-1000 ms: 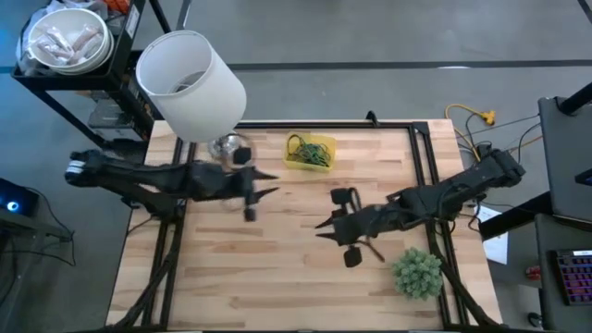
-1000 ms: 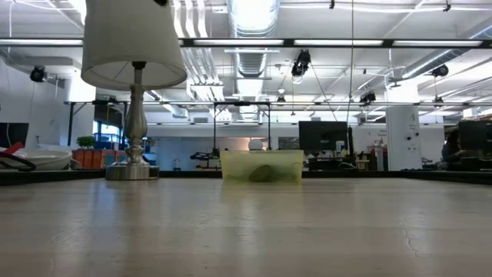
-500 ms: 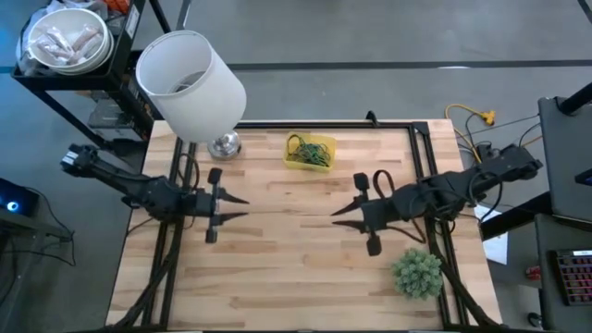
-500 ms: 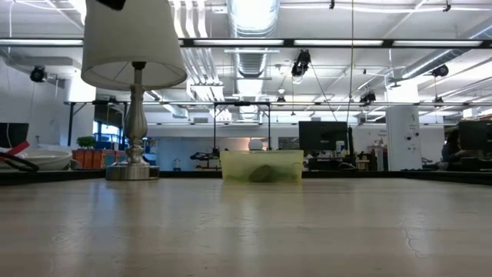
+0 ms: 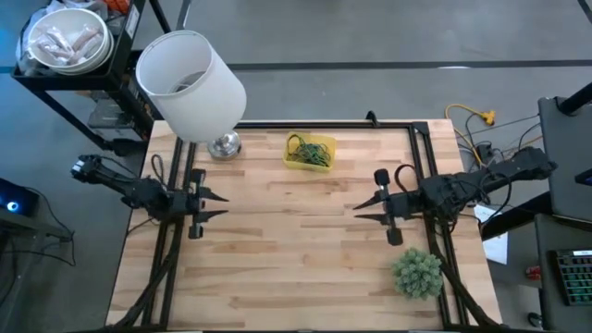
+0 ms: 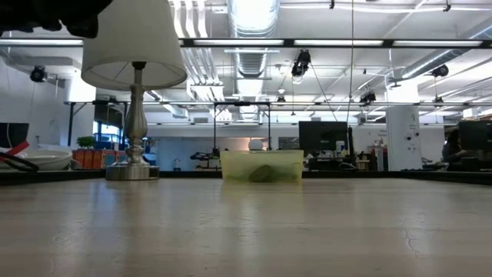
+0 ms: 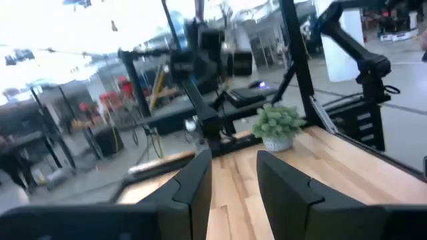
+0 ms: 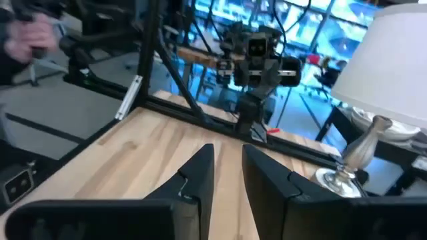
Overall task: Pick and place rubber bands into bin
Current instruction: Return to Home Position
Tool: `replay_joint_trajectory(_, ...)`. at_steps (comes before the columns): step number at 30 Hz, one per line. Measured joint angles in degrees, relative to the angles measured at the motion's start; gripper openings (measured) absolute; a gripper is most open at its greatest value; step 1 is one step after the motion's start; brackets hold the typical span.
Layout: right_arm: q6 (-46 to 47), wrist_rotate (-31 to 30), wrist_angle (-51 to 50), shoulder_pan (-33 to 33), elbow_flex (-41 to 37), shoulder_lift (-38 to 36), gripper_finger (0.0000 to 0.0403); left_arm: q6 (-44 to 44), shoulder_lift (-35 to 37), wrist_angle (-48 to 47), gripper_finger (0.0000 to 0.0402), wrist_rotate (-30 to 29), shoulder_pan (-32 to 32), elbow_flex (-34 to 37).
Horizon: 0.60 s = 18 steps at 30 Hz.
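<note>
Yellow bin [image 5: 289,160] holding rubber bands [image 5: 311,151] sits on bench [image 5: 296,254], roughly midway between left jaws and right jaws, clear of both; each pair slightly parted, empty.

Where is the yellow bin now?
In the high view the bin sits at the far edge of the table, near centre, right of the lamp base, holding rubber bands.

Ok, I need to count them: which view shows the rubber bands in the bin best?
The high view: looking down into the bin, it shows the rubber bands as a green and dark tangle. The low view shows only a dark clump through the wall. Neither wrist view shows them.
</note>
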<state>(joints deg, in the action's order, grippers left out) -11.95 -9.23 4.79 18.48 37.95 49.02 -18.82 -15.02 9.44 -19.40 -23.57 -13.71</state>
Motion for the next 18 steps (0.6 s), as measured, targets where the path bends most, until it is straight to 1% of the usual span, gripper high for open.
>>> replay_joint_trajectory(4, -0.1, 1.9, 4.1, -1.7, -7.4, -5.7, 0.0073, -2.6, 7.4, -2.0, 0.0105, -0.3, 0.4, 1.9)
replay_joint_trajectory(8, 1.0, 2.6, 4.7, -3.7, -13.1, -12.0, 0.0073, -3.0, 14.5, -6.7, 0.0105, -0.5, 0.4, 1.9)
replay_joint_trajectory(10, 1.0, 5.1, 5.1, -4.9, -15.3, -15.2, 0.0073, -3.2, 13.0, -8.6, 0.0105, -0.7, 0.7, 1.8)
replay_joint_trajectory(14, 0.8, 12.6, 8.3, -8.3, -19.2, -20.1, 0.0073, -4.7, 11.6, -7.4, 0.0105, -0.8, 1.1, -0.1)
replay_joint_trajectory(18, 1.7, 15.4, 8.4, -12.0, -21.6, -22.9, 0.0073, -5.5, 13.6, -9.1, 0.0105, -0.3, 2.3, 0.1)
